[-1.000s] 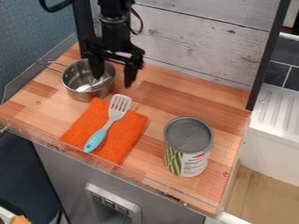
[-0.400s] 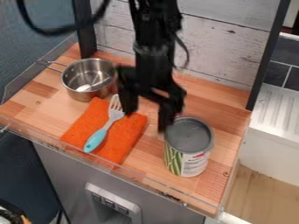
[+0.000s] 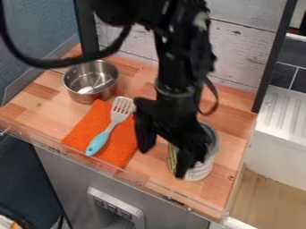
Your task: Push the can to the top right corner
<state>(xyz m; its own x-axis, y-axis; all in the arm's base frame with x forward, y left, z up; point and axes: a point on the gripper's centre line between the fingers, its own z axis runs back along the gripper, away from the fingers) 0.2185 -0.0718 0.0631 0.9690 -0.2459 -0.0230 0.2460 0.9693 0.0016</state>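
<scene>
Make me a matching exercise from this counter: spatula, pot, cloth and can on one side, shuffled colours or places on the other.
1. Spatula
2. Pot
3. Cloth
4. Can

A. Orange, lying flat
B. Partly hidden by the gripper
C. Light blue handle
D. Silver and open-topped

Pairs: 1-C, 2-D, 3-A, 4-B

Pretty bright, even light on the desk (image 3: 48, 95), tbh. The metal pot (image 3: 91, 81) throws some glints, the white ridged surface (image 3: 282, 112) looks really bright, and the black arm (image 3: 174, 58) goes mostly dark.
</scene>
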